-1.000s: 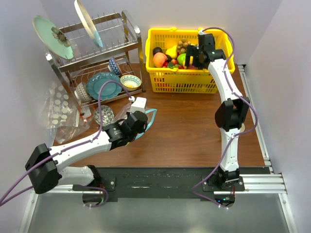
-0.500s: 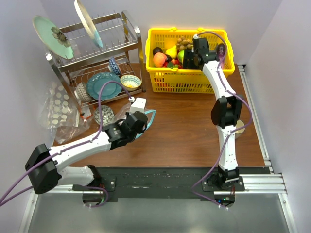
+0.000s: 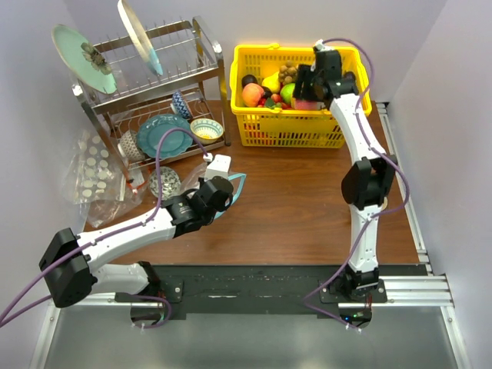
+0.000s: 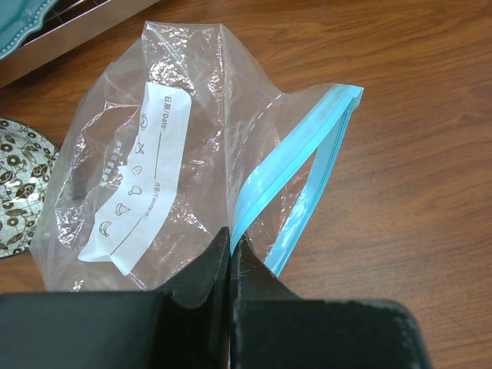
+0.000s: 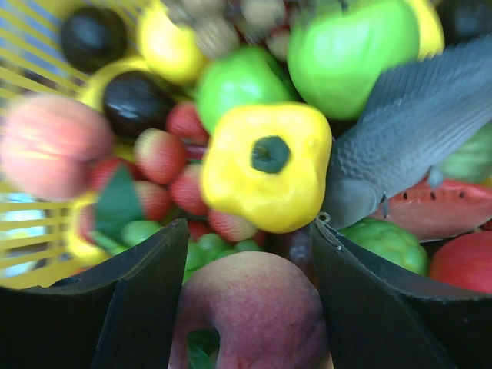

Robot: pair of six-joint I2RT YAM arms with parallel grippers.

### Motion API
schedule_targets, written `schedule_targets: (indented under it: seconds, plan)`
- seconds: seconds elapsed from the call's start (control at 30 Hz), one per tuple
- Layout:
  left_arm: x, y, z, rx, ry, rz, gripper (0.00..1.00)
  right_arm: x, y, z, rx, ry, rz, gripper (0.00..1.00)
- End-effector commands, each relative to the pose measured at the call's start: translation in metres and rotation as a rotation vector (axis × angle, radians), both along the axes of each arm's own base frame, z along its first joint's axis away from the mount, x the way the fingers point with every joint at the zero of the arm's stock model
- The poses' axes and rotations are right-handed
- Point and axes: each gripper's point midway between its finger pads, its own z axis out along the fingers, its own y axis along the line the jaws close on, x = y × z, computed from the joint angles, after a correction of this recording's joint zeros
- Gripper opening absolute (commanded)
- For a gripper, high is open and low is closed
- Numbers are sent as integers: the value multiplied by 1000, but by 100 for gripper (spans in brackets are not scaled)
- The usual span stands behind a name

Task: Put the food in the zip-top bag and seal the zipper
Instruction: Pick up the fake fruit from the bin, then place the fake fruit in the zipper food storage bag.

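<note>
Food (image 3: 270,88) is heaped in the yellow basket (image 3: 286,132) at the far edge of the table (image 3: 307,207), to the right of the dish rack (image 3: 154,84). Right gripper (image 5: 250,231) is positioned over the basket with its jaws at a medium opening, one finger against each side of a reddish peach (image 5: 250,311), which they hold. Beyond the peach lie a yellow pepper (image 5: 265,165), strawberries (image 5: 161,154) and green fruit (image 5: 346,46), all blurred. The zip-top bag (image 4: 154,146) hangs crumpled from the left gripper above the table near the rack, with its white printed label (image 4: 142,184) facing up. Left gripper (image 4: 232,244) has its jaws fully closed, pinching the bag film at the near end of the zipper (image 4: 296,150). The zipper's two blue strips stand apart along most of their length, so the mouth is unsealed.
</note>
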Motion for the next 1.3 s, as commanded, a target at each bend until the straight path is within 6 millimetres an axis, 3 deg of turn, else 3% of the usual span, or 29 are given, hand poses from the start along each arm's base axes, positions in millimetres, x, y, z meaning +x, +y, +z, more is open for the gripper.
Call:
schedule_targets:
  seconds: [0.0, 0.23, 0.37, 0.4, 0.43, 0.5, 0.53, 0.57, 0.63, 0.67, 0.7, 0.73, 0.8, 0.83, 1.0, 1.13, 1.27]
  plan:
    - [5, -1, 22, -46, -47, 19, 0, -23, 3, 104, 81, -208, 24, 66]
    - [4, 0, 25, -57, -51, 17, 0, -40, 12, 130, 144, -237, 65, 65]
    - [5, -4, 31, -75, -55, 8, 0, -58, 29, 137, 242, -219, 137, 62]
    - [7, -7, 35, -88, -61, 4, 0, -65, 41, 137, 301, -198, 187, 62]
    - [7, -10, 35, -93, -59, -4, 0, -70, 46, 127, 327, -171, 204, 61]
    - [10, -16, 43, -111, -68, -15, 0, -88, 63, 139, 420, -172, 281, 58]
    - [10, -20, 43, -113, -60, -27, 0, -94, 68, 120, 452, -118, 294, 58]
    - [11, -24, 45, -121, -58, -36, 0, -106, 73, 129, 483, -128, 323, 58]
    - [14, -36, 54, -148, -55, -61, 0, -120, 88, 112, 562, -79, 379, 58]
    - [15, -40, 56, -156, -51, -70, 0, -130, 91, 121, 582, -96, 401, 58]
    - [18, -46, 67, -180, -61, -76, 0, -137, 97, 119, 609, -84, 417, 58]
    - [19, -51, 66, -181, -48, -81, 0, -145, 104, 109, 623, -69, 441, 58]
    - [22, -59, 79, -212, -46, -80, 0, -160, 110, 114, 644, -78, 472, 58]
    - [25, -64, 76, -208, -35, -85, 0, -166, 116, 105, 651, -66, 491, 58]
    - [29, -89, 93, -287, -14, -116, 0, -193, 120, 115, 706, -127, 557, 59]
    - [30, -111, 96, -338, 23, -159, 0, -222, 112, 129, 726, -235, 579, 59]
    - [30, -129, 103, -399, 50, -190, 0, -238, 104, 139, 723, -309, 572, 59]
